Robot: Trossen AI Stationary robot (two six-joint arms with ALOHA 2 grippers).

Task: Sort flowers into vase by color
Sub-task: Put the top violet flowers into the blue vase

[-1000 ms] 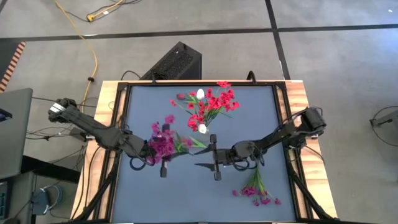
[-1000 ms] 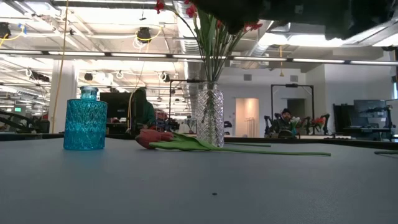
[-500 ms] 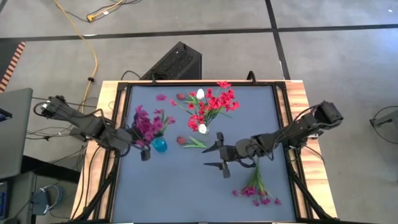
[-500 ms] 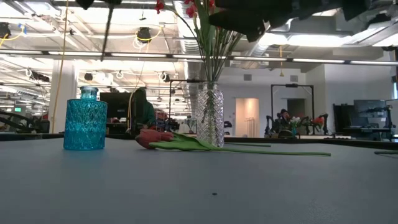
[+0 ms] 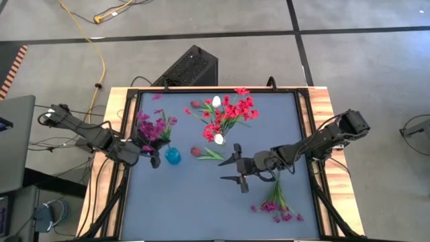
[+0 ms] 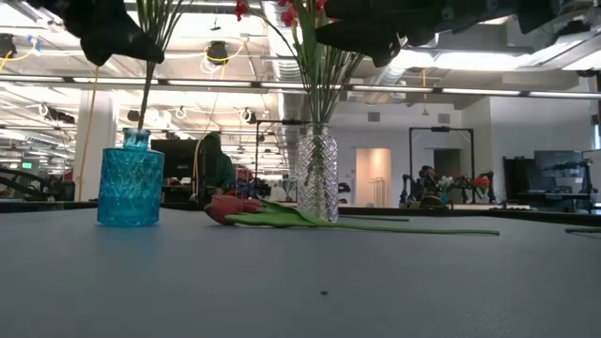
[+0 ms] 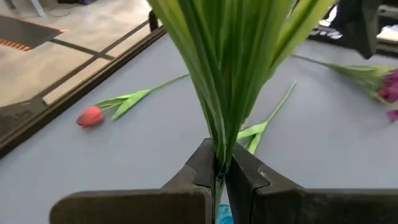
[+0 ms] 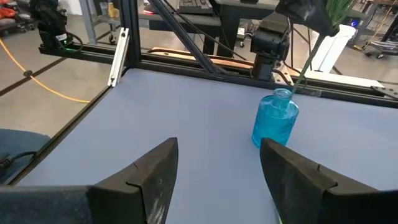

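Grey concrete floor (image 5: 363,74), yellow cable (image 5: 101,57), bright ceiling lights (image 6: 235,84).

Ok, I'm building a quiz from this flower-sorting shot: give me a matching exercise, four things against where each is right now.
Things:
1. magenta bunch
2. red flowers
3. tulip
4. blue vase

Places:
A. lying flat on the table beside the clear vase
B. clamped by the stems in the left gripper, above the blue vase
C. standing in the clear vase
D. upright on the table, stem tips at its mouth

Pairs: 1-B, 2-C, 3-A, 4-D. The right gripper hangs open over mid-table.
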